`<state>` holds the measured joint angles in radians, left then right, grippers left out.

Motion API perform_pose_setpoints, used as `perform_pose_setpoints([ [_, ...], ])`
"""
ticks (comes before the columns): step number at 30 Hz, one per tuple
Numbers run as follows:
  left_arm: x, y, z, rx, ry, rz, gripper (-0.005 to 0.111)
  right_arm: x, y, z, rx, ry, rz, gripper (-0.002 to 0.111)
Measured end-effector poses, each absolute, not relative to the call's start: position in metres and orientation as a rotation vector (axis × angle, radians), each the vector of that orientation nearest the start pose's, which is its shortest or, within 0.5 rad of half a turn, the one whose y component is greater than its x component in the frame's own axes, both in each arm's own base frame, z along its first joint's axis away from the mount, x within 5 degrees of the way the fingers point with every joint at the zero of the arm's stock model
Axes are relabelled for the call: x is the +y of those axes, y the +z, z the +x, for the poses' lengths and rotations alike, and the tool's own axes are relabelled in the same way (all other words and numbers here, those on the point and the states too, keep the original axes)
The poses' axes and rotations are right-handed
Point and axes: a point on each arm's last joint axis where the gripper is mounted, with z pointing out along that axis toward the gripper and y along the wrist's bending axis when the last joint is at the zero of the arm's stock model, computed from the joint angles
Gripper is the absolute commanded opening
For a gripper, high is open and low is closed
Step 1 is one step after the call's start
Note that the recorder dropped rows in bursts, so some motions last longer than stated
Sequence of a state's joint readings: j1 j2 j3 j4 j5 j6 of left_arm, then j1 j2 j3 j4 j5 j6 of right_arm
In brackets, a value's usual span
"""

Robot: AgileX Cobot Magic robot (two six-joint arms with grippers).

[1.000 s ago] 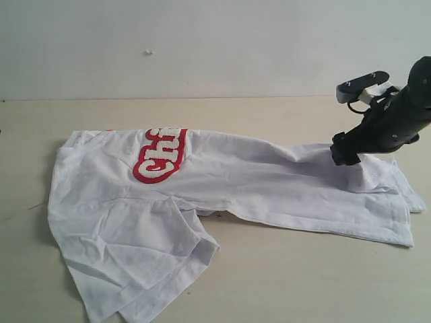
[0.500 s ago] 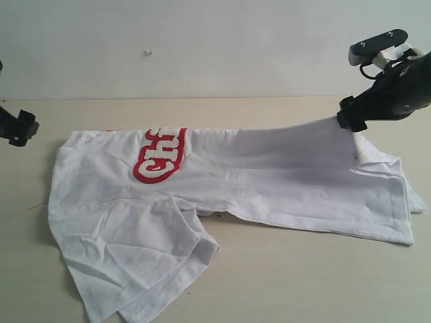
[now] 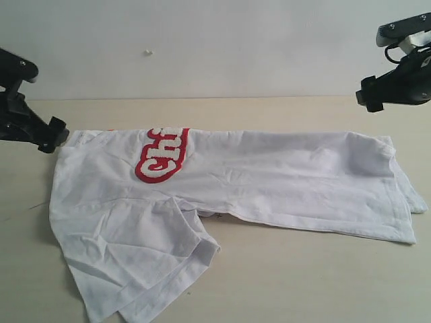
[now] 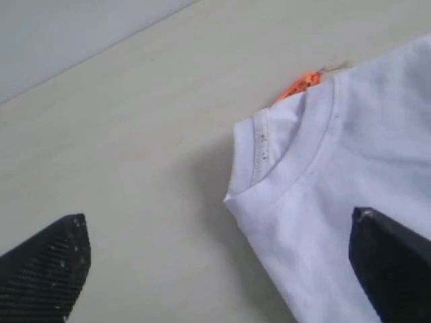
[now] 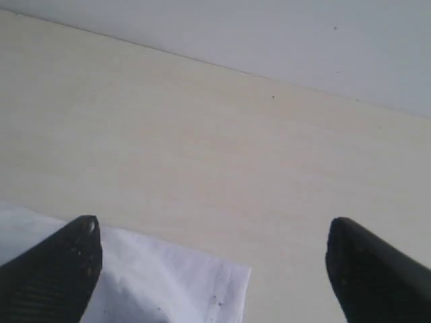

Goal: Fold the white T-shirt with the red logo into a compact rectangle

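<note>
At the collar end of the shirt, the left fingers (image 4: 47, 276) are spread wide and grip nothing. The collar (image 4: 296, 155) corner shows between them, untouched, with a small orange tag (image 4: 303, 84) poking out behind it. At the opposite end the right fingers (image 5: 57, 269) are also wide apart and empty. They are held up off the cloth, beyond the far right corner of the hem (image 3: 397, 202).

The white T-shirt (image 3: 269, 182) lies flat on the tabletop (image 3: 303, 282), stretched long across the exterior view, collar left and hem right. The red logo (image 3: 161, 156) sits near the far edge. Only its first puffy white letters show; the rest seems turned under, so one lengthwise fold looks to be in place. A loose flap (image 3: 148, 256), probably sleeve and side panel, sprawls toward the near left, creased and unfolded.

Judged step: between grasps, with the far side laid over and both arms free. The next move likely calls for the left fingers to settle onto the collar corner and pinch both layers cleanly. The near flap needs turning in before the ends are brought together. The cloth is thin and limp, so it will sag and wrinkle if lifted from one point only.
</note>
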<state>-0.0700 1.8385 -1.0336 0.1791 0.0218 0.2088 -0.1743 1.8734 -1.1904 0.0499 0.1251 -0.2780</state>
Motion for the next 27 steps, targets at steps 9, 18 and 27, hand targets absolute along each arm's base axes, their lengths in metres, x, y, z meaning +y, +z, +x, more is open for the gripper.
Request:
perform_pose_setpoints([
  [9, -0.031, 0.173, 0.377, 2.314, 0.164, 0.556, 0.104, -0.069, 0.192, 0.402, 2.440, -0.158, -0.059, 0.034],
  [18, -0.056, 0.181, 0.338, 2.642, 0.031, 0.581, 0.075, -0.065, 0.192, 0.389, 2.583, -0.091, -0.037, 0.000],
  [27, -0.137, 0.212, 0.279, 2.619, -0.311, 1.128, 0.061, -0.053, 0.190, 0.385, 2.633, 0.120, 0.035, 0.000],
])
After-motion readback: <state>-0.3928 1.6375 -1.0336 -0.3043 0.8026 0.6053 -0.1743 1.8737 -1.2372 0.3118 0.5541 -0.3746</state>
